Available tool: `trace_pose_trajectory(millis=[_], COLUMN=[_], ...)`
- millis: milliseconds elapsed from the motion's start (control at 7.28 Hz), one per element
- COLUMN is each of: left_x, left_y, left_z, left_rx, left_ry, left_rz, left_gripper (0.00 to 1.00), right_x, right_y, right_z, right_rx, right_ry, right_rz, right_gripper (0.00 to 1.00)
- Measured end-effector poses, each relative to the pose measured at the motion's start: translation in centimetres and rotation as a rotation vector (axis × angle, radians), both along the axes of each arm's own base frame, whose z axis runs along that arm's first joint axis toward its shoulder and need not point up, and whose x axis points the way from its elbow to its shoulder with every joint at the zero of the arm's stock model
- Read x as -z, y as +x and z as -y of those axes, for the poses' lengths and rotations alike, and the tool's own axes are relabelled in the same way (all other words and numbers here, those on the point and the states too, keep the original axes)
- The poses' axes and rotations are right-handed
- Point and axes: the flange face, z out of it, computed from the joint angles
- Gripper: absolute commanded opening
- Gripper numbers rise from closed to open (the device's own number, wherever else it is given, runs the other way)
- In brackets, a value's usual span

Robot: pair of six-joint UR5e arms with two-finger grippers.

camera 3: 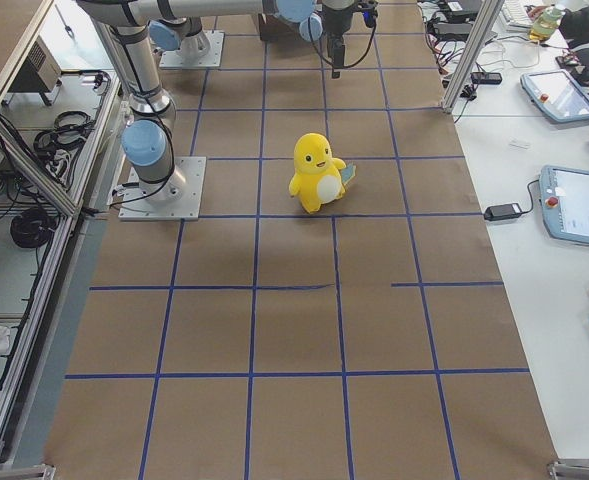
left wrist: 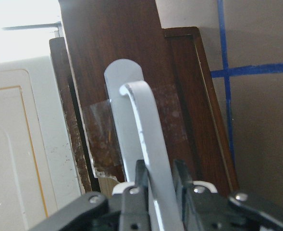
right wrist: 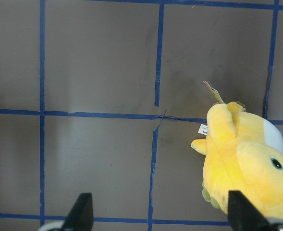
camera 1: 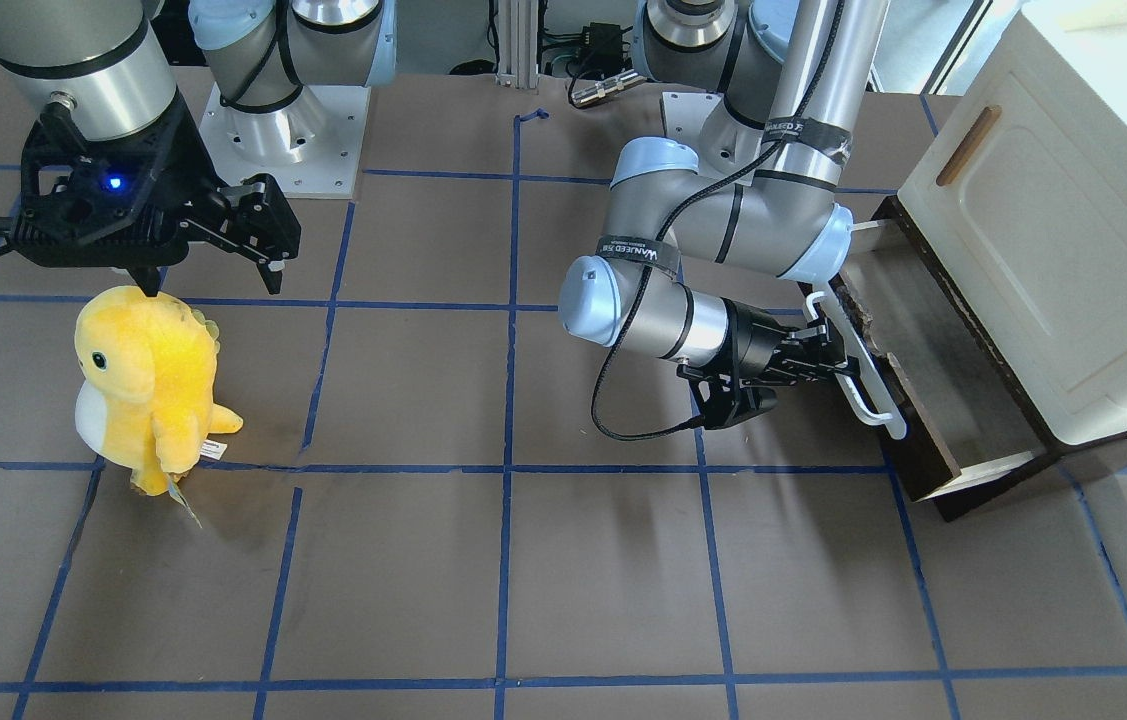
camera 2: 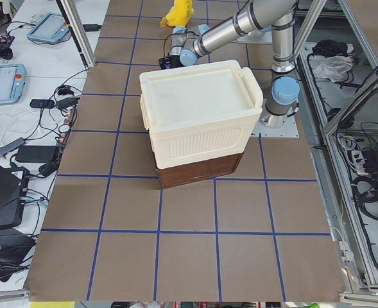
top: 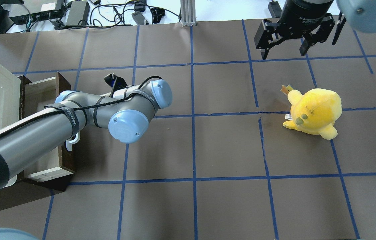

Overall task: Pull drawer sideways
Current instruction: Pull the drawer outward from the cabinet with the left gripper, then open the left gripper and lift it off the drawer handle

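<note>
The dark brown drawer (camera 1: 928, 345) stands partly pulled out from under the cream cabinet (camera 1: 1053, 230), with its grey-brown inside showing. Its white bar handle (camera 1: 863, 370) runs along the front. My left gripper (camera 1: 838, 362) is opening around this handle. In the left wrist view the handle (left wrist: 143, 125) passes between the two fingers (left wrist: 140, 179). In the overhead view the drawer (top: 41, 96) lies partly under my left arm, which hides the gripper. My right gripper (camera 1: 211, 280) is open and empty, hovering far from the drawer (top: 284, 53).
A yellow plush toy (camera 1: 148, 380) stands on the brown table just below my right gripper, and shows in the right wrist view (right wrist: 242, 163). The cabinet has a cream door with a small wooden handle (camera 1: 968, 145). Blue tape lines grid the table.
</note>
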Motion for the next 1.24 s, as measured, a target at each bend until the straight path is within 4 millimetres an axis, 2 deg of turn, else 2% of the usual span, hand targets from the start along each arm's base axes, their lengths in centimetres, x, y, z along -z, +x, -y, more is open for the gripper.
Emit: trace_pose_trajectory(millis=[275,412,687,824,962,1099,1237], left_x=[-0.1,-0.1,-0.1,-0.2,-0.5,-1.4,-2.5], left_y=[-0.1,-0.1,-0.4,-0.7,-1.3,-2.8,-4.6], left_z=[0.1,0.2,0.1,0.0,0.0,0.3,0.7], left_rx=[0.001,0.002,0.009,0.014,0.026,0.040,0.039], left_ry=[-0.002,-0.002,-0.002,-0.003,-0.010,-0.016,0.001], left_rz=[-0.001,-0.001,-0.001,-0.001,-0.005,-0.039,-0.132], left_gripper=[0.57,0.65,0.69,0.77,0.78,0.89,0.94], right_x=[0.0,0.0,0.0,0.0,0.0,0.0,0.0], right_y=[0.0,0.0,0.0,0.0,0.0,0.0,0.0], right_z=[0.0,0.0,0.0,0.0,0.0,0.0,0.0], right_rx=[0.000,0.000,0.000,0.000,0.000,0.000,0.000], right_ry=[0.000,0.000,0.000,0.000,0.000,0.000,0.000], right_rz=[0.000,0.000,0.000,0.000,0.000,0.000,0.000], right_gripper=[1.00,1.00,1.00,1.00,1.00,1.00,1.00])
